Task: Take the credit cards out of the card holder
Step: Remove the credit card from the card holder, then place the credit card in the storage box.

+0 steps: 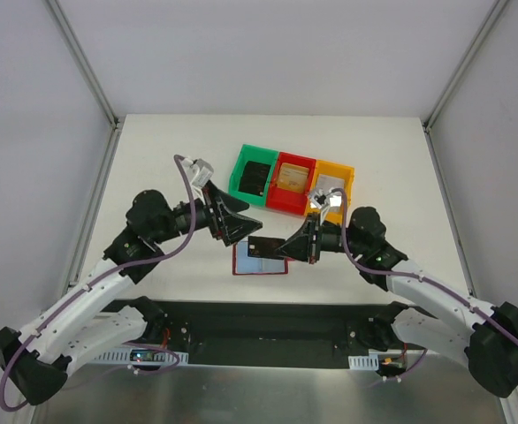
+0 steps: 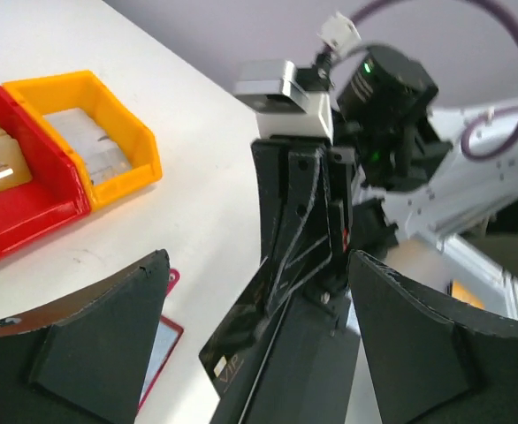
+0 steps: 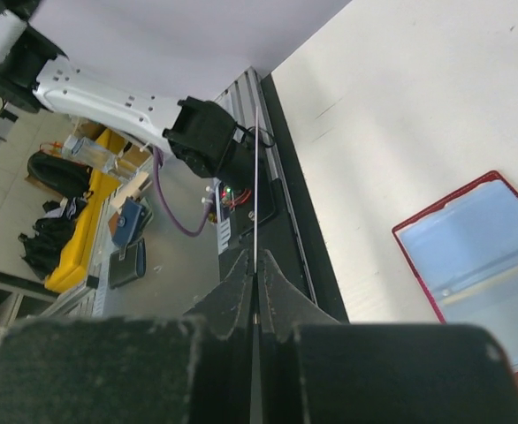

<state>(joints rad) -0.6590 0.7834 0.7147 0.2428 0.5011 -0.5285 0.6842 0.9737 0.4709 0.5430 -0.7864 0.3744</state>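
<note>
Red and lying open, the card holder (image 1: 255, 265) sits on the white counter (image 1: 171, 150) just below the middle of the overhead frame, blue-grey pockets up. The right gripper (image 1: 287, 247) reaches in from the right, its jaws pinched tight on a black credit card (image 1: 262, 246) that hangs over the holder's upper half. From that wrist the card shows only as a thin edge. The left gripper (image 1: 232, 228) hovers at the holder's upper left, jaws spread wide and holding nothing. Above, in a row, stand a green bin (image 1: 239, 172) with black cards, a red bin (image 1: 294, 157) with tan ones, and an orange bin (image 1: 336, 166) with silvery ones.
</note>
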